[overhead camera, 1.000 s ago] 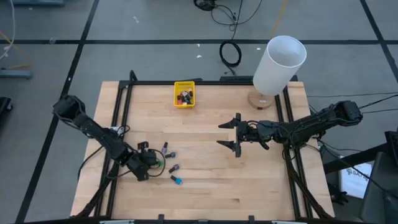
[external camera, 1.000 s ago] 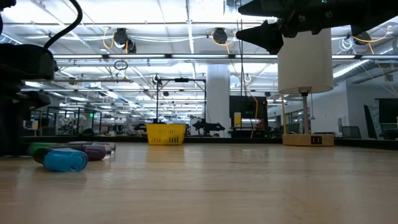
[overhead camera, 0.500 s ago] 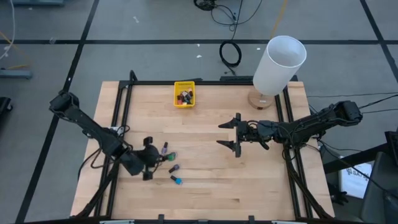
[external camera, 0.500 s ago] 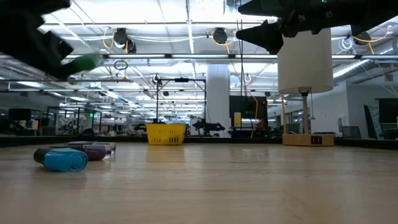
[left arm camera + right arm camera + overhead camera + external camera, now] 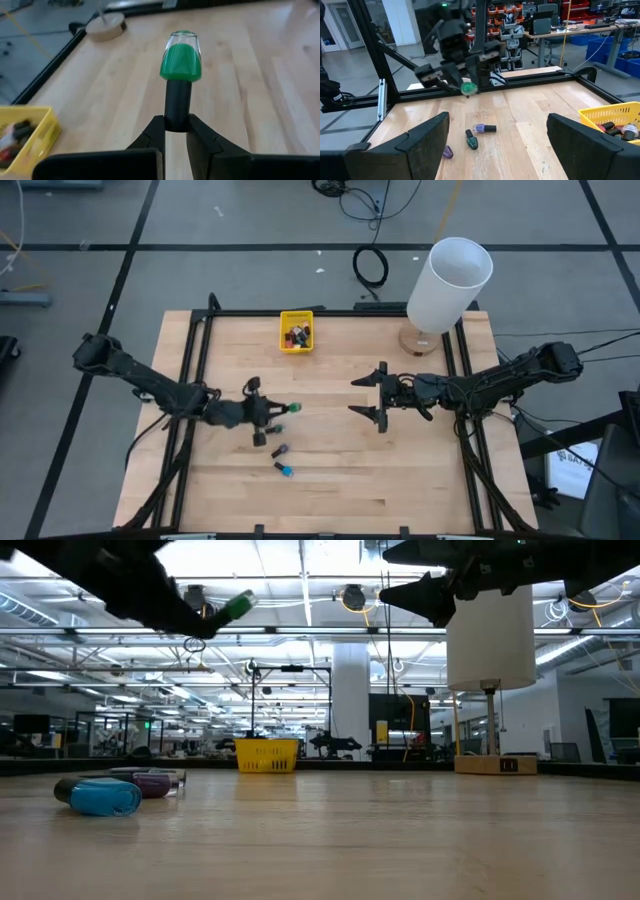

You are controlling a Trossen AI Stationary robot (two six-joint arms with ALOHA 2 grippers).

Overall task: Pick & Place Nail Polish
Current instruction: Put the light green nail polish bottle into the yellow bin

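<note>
step: carry to bin | left gripper (image 5: pixel 176 131) pinching green nail polish (image 5: pixel 180 62) by cap, lifted mid-table | I'd move level toward yellow bin (image 5: pixel 296 345) | right gripper (image 5: pixel 377 397) spread, waiting

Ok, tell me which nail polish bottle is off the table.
The green bottle, held by its dark cap in the left gripper; the others lie on the table or in the yellow bin.

Light wood table (image 5: pixel 420 470), black-framed. Yellow bin (image 5: pixel 296 332) of bottles sits well beyond the left claw (image 5: pixel 274 411). Purple bottle (image 5: pixel 280 450) and blue bottle (image 5: pixel 285 471) lie just on the near side of that claw. Lamp base (image 5: pixel 418 340) stands beyond the right claw (image 5: pixel 381 396).
</note>
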